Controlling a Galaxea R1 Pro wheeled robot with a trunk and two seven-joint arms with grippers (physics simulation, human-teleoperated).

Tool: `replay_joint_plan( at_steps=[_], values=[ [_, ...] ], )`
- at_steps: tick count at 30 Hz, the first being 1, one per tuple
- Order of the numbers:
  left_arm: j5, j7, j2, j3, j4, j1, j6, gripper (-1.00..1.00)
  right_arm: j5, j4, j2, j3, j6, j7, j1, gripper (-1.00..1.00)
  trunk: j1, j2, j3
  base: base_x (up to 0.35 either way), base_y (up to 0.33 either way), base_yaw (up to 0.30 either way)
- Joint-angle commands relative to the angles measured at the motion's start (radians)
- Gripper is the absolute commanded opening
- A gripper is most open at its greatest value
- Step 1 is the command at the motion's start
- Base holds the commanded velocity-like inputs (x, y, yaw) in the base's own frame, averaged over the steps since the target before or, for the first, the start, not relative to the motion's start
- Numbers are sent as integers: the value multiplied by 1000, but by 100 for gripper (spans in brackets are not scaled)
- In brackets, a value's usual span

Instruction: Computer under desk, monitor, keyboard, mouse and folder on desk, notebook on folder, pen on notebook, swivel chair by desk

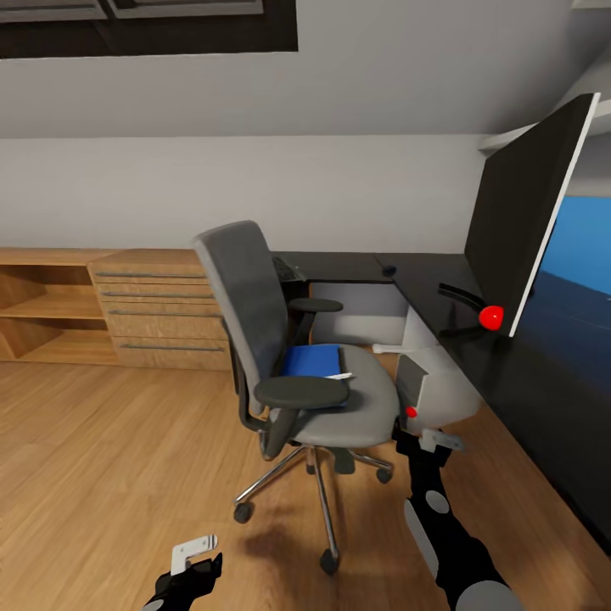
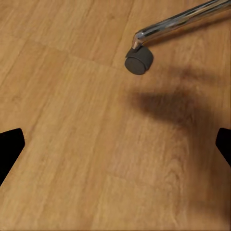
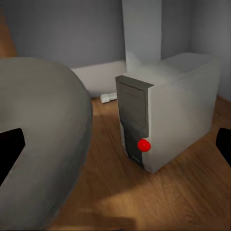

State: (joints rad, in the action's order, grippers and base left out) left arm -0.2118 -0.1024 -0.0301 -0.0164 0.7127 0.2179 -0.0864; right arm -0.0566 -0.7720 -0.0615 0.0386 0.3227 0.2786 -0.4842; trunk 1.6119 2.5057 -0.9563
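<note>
While the right gripper hangs low at about five o'clock in the head view, its dark fingertips stand wide apart at the two edges of the right wrist view, holding nothing. The left gripper sits at seven o'clock near the floor, likewise spread wide and empty.

Outward from the right gripper, the swivel chair stands just beside it toward ten o'clock, and the blue folder lies flat on the seat, its long axis running roughly from the chair back toward the front edge. A thin white thing rests at its near edge; whether it is the pen cannot be told. The right arm looks the nearer to the folder, so the pick likely falls to it, up and over the armrest.

The computer stands upright under the desk, plain in the right wrist view, half hidden from the head. The monitor stands on the desk at two o'clock. The left wrist view adds a castor and its chrome leg.
</note>
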Motion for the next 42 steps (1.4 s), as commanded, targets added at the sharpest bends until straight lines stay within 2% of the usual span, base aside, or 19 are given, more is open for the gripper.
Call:
replay_joint_plan(
  at_steps=[1,42],
  values=[
    [-8,-2,-1,-2,2,0,-6,100,-6,0,-1,1,5,-1,-1,100,0,0,-1,0,68,0],
    [-8,-2,-1,-1,2,1,-6,100,-6,-4,-6,0,6,3,-1,100,0,0,-1,0,5,0]
  ],
)
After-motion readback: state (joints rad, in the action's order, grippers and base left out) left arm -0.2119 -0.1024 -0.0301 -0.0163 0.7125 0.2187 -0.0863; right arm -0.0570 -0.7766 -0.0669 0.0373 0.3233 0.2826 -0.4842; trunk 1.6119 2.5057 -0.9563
